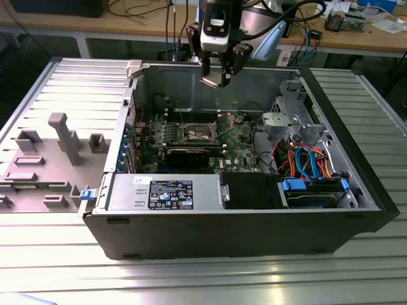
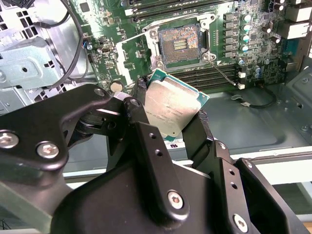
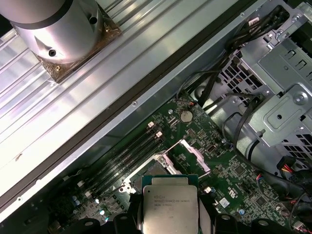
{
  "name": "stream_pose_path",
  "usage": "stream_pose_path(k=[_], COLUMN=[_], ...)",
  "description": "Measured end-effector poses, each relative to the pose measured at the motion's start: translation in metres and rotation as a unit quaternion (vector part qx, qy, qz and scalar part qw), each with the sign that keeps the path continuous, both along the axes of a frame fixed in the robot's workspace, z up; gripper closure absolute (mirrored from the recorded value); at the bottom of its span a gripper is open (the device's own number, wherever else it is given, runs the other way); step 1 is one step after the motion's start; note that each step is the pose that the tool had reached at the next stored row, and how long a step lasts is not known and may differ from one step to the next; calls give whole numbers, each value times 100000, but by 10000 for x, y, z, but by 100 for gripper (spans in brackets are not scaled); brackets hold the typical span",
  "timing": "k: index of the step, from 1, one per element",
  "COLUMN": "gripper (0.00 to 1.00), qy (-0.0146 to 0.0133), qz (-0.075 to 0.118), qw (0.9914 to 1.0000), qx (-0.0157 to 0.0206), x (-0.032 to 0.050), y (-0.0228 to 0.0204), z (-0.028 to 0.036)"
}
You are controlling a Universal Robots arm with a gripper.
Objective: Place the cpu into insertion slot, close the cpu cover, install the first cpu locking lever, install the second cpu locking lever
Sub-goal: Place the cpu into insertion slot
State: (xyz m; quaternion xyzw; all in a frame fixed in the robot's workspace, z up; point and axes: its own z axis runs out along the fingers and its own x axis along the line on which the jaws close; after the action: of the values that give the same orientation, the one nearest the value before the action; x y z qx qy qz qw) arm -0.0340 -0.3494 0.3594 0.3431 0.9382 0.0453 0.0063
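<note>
My gripper (image 1: pixel 216 77) hangs above the open computer case, shut on the cpu (image 2: pixel 170 109), a small square chip with a grey metal face and green edge. Black fingers (image 2: pixel 202 132) clamp the chip at two opposite edges. In the first wrist view the cpu (image 3: pixel 170 204) hovers over the motherboard and covers part of the insertion slot (image 3: pixel 158 168). The slot (image 2: pixel 181 45) lies bare with its contact field showing, some way below the chip. The cpu cover (image 2: pixel 120 61) stands swung open beside the slot, also seen as a metal frame (image 3: pixel 197 157). A thin wire lever (image 2: pixel 225 74) sticks out near the slot.
The case walls (image 1: pixel 356 159) surround the motherboard (image 1: pixel 235 136). A metal drive cage (image 1: pixel 289 121) with orange and blue cables (image 1: pixel 305 162) sits at the exterior view's right, a power supply (image 1: pixel 165 190) in front. A grey fixture (image 1: pixel 63 136) stands on the ribbed table at the left.
</note>
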Motion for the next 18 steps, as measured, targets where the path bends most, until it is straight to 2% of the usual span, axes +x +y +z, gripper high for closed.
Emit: stream_pose_path(k=[7, 11, 18], gripper=[45, 45, 45], qy=[-3, 2, 6], qz=[-113, -1984, -2203], qw=[100000, 99980, 99976], qx=[2, 0, -6], x=[-1, -2, -6], y=[0, 0, 0], z=[-1, -7, -16])
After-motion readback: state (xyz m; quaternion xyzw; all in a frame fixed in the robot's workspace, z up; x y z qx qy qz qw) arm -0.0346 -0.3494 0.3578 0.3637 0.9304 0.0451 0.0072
